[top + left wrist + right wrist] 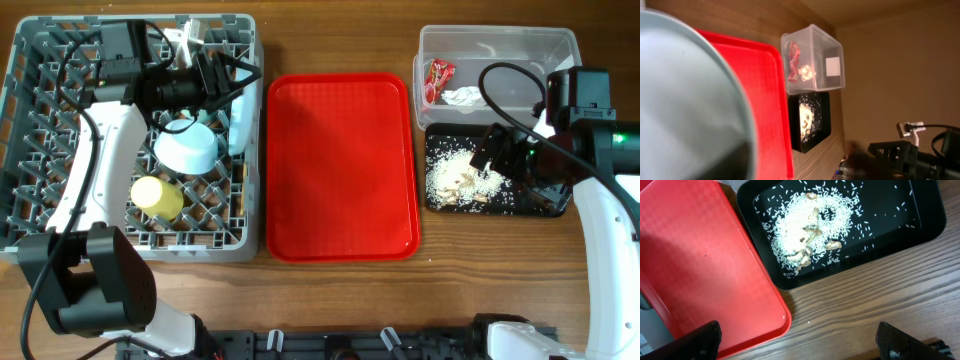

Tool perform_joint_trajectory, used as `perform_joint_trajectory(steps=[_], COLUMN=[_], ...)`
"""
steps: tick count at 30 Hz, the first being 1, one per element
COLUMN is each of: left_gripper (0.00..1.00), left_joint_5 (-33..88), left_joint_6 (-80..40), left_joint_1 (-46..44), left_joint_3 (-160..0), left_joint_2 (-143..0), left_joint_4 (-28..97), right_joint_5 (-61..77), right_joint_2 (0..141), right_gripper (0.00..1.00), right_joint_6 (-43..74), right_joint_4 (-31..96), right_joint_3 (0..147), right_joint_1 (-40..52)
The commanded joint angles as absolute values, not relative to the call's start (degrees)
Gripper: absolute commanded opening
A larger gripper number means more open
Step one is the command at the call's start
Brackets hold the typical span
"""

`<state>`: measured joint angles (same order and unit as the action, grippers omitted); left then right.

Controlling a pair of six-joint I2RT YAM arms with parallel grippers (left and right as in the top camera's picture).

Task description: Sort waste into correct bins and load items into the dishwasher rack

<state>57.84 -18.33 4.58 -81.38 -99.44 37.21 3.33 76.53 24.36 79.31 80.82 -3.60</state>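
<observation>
At the dishwasher rack's (150,250) right edge, the upright plate (245,115) stands just beside the left tool (222,78), whose grip I cannot make out.

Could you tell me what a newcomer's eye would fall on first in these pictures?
The bright red serving tray in the middle of the table stands out first. Left of it sits the big grey dishwasher rack with a pale bowl and a yellow cup inside; right of it, white rice crumbs lie heaped in the black tray.
</observation>
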Motion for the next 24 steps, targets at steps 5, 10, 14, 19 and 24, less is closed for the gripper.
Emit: perform_joint_trajectory(steps=[5,10,14,19,24], left_gripper=[1.00,1.00,1.00,1.00,1.00], left_joint_5=[48.1,42.4,32.0,7.4,-1.2], left_joint_6=[-18.2,-17.1,-17.2,-23.7,-24.7], left_joint_1=[4.8,4.7,4.5,1.2,0.2], left_joint_3=[-81.5,-81.5,-81.5,-81.5,-81.5], left_joint_2=[-98.8,-92.7,-87.2,-85.8,-86.3], left_joint_4=[43.6,43.8,46.5,58.5,69.3], right_joint_5=[2.5,12.5,22.8,19.8,11.6], right_joint_2=[76.3,76.3,76.3,77.2,81.6], right_gripper=[1.00,1.00,1.00,1.00,1.00], right_joint_6=[23.9,13.7,8.2,10.2,12.0], right_joint_4=[79.1,76.3,69.5,56.6,56.2], right_joint_3=[80.5,80.5,80.5,80.5,80.5], right_joint_1=[-3.8,-3.7,-2.3,5.7,10.4])
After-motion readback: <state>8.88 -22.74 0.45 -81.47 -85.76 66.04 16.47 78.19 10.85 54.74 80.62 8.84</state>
